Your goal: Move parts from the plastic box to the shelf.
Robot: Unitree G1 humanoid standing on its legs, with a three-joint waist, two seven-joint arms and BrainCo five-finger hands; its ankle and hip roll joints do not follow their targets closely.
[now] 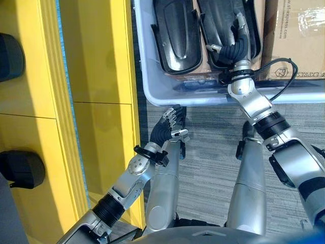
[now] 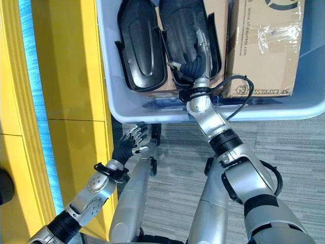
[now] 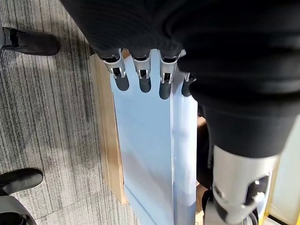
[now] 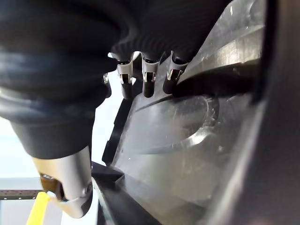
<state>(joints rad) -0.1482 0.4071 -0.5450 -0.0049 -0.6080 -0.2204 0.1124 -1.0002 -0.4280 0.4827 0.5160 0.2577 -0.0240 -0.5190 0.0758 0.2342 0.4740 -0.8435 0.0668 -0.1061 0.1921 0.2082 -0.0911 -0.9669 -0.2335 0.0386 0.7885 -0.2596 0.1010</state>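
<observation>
the far ends of both black parts and of the plastic box point(image 1: 152, 96) are cut off by the top edge of the head views. the fingertips of the right robot hand point(image 1: 237, 43) are hidden against the part surface, so whether they clamp it cannot be told; the right wrist view shows the fingers point(image 4: 147, 79) extended and resting on the part's glossy moulded face.

the right-hand black part point(image 1: 218, 28) lies in the box with its long axis running away from the robot. the left-hand black part point(image 1: 175, 33) lies just beside it, parallel, same orientation, raised rim facing up. both rest on brown cardboard inside the box. a cardboard carton point(image 2: 261, 46) stands in the box to the right of the parts.

the yellow shelf point(image 1: 96, 76) runs along the robot's left, close beside the box. two dark parts point(image 1: 20, 168) sit on its lower levels, partly cropped.

the left robot hand point(image 1: 170, 124) hangs below the box's near wall, above grey carpet point(image 2: 294, 142), fingers spread open, grasping nothing.
</observation>
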